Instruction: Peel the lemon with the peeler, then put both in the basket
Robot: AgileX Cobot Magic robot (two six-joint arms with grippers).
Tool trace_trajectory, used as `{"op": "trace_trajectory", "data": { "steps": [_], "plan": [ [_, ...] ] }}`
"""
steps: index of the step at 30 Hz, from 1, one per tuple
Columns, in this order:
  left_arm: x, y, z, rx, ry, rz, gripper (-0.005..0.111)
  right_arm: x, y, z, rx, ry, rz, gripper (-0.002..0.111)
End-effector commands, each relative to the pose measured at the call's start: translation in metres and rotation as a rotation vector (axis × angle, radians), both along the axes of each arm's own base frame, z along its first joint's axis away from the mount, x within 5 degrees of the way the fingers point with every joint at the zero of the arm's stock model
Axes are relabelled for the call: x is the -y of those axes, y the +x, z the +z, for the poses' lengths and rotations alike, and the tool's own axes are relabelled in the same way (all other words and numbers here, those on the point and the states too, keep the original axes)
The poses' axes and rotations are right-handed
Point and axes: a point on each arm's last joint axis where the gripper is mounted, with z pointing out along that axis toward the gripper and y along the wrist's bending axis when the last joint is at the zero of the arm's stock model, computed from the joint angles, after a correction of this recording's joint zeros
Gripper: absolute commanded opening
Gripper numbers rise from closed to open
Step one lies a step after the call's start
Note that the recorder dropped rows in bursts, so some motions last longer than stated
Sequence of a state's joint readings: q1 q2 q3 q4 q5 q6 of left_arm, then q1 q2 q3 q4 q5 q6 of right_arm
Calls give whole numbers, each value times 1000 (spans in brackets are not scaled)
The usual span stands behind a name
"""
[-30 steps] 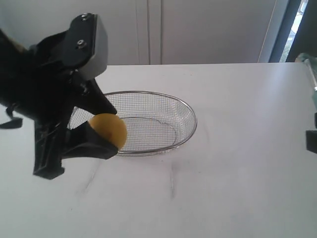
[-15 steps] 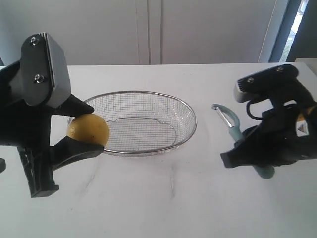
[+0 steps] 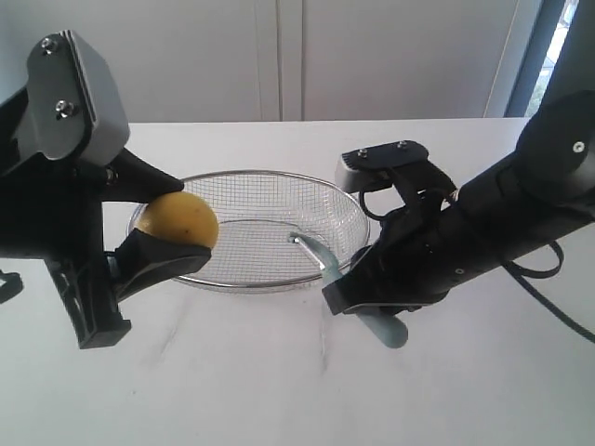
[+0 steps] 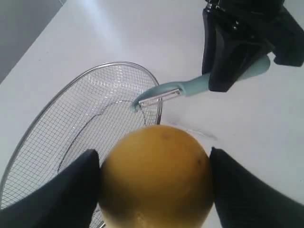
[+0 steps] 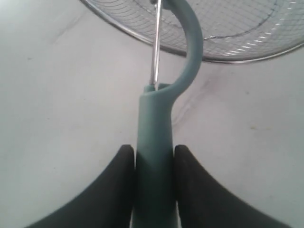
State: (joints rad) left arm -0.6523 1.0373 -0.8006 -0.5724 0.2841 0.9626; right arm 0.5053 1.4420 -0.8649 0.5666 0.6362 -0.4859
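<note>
Left gripper (image 3: 183, 225) clamps the lemon (image 3: 175, 218) between its black fingers in the exterior view, holding it in the air at the left end of the basket (image 3: 279, 174). The right gripper (image 3: 351, 295) grips the peeler (image 3: 386, 327) by its teal handle, with the blade head over the basket's near rim.

From the left wrist, the lemon (image 4: 156, 178) sits wedged between both fingers (image 4: 61, 194), with the peeler's blade (image 4: 159, 97) pointing towards it above the mesh.

From the right wrist, fingers (image 5: 114, 185) pinch the handle (image 5: 154, 142) above the white table (image 5: 57, 95).
</note>
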Motion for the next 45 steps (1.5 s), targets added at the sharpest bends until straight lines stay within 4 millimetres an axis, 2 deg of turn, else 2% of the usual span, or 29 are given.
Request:
{"op": "trace_trajectory", "data": {
  "steps": [1, 5, 10, 15, 25, 30, 45],
  "plan": [
    [0, -2, 4, -42, -74, 23, 0, -6, -2, 6, -11, 70, 64, 0],
    [2, 0, 8, -60, -152, 66, 0, -14, -5, 12, -24, 179, 94, 0],
    [3, 4, 7, -60, -170, 92, 0, -16, -6, 14, -35, 218, 84, 0],
    [14, 19, -12, -135, -138, 117, 0, -18, -9, 16, -57, 243, 111, 0],
    [22, 33, -29, -183, -119, 159, 0, -21, -11, 10, -126, 255, 137, 0],
    [23, 35, -32, -186, -109, 161, 0, -26, -10, 2, -184, 283, 154, 0],
    [23, 34, -32, -191, -107, 157, 0, -25, -7, 5, -134, 285, 129, 0]
  ]
}}
